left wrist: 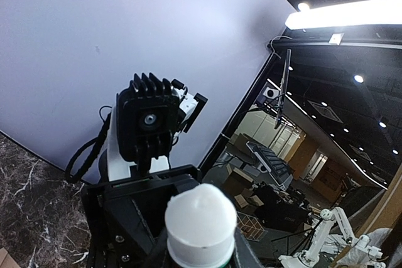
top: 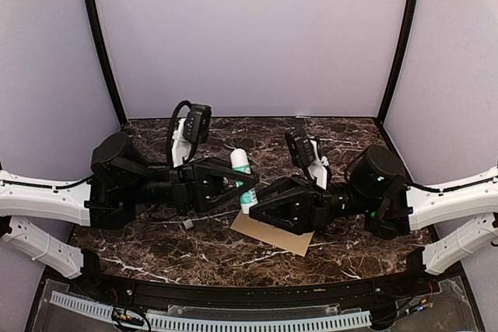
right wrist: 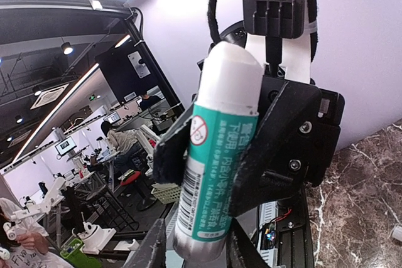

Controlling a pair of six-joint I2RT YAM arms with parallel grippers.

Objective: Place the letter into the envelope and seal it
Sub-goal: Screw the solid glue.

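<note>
Closest to my right wrist lens is a glue stick (right wrist: 217, 155), green-labelled with a white end, running from the bottom centre of the frame up to the upper middle. My left gripper (top: 237, 183) is clamped around its middle, with black fingers wrapped on both sides. I judge that hold is there to keep the tube steady in the air. My right gripper (right wrist: 198, 249) flanks the tube's lower end, a finger close on each side. I cannot tell from here whether they actually pinch it or only bracket it. In the overhead view both arms meet at the centre of the frame, above the dark marble table (top: 156, 250). That suits a two-handed job, most likely getting the glue ready.

The envelope (top: 274, 237) lies flat on the table just below centre, its tan corner poking out from under my right arm. It is within reach for gluing the flap. The letter shows in none of my views. It may be inside the envelope or hidden under my arms.
</note>
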